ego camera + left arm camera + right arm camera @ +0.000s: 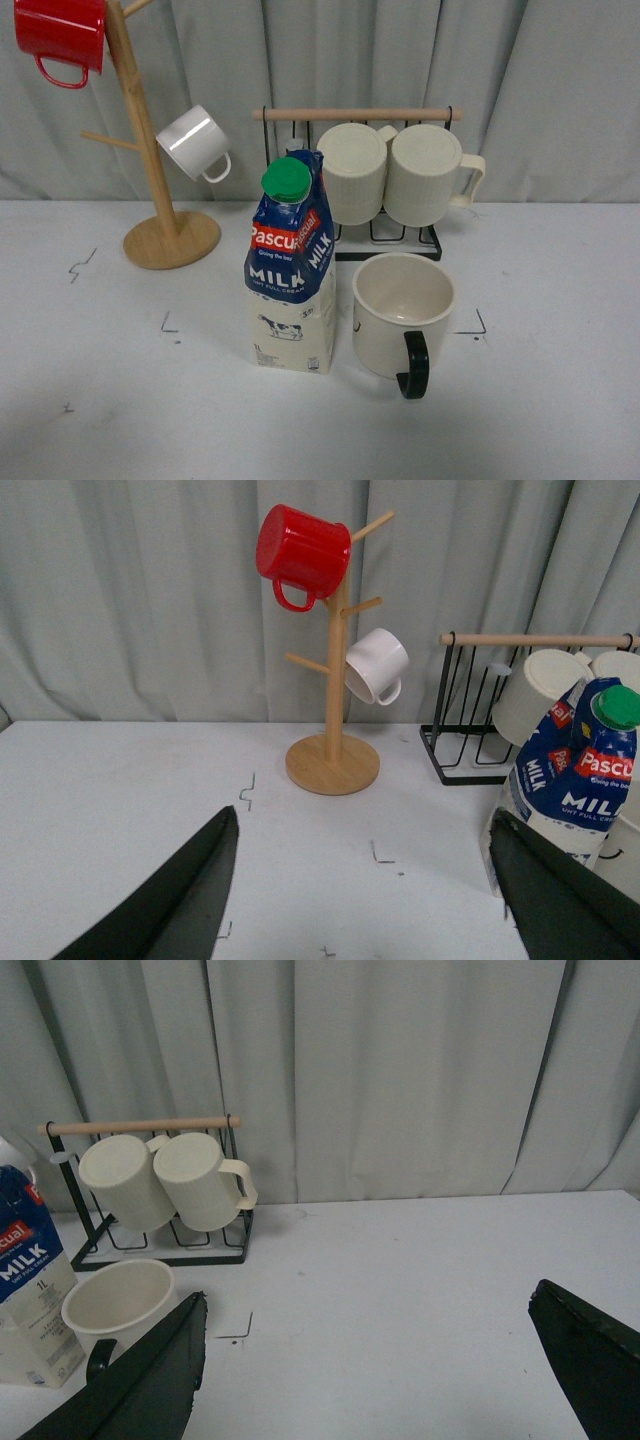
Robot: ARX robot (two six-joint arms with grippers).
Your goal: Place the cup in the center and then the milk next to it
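The cup (402, 313), a wide cream mug with a black handle, stands upright in the marked middle of the table. The milk (290, 268), a tall blue and cream carton with a green cap, stands upright just left of it, nearly touching. Neither gripper shows in the front view. In the left wrist view my left gripper (365, 890) is open and empty, with the milk (570, 780) close by one finger. In the right wrist view my right gripper (370, 1360) is open and empty over bare table, with the cup (112, 1305) and the milk (30, 1290) off to one side.
A wooden mug tree (160, 215) at the back left holds a red mug (60, 35) and a small white mug (195, 143). A black wire rack (390, 225) behind the cup holds two ribbed cream mugs (395, 172). Grey curtains close the back.
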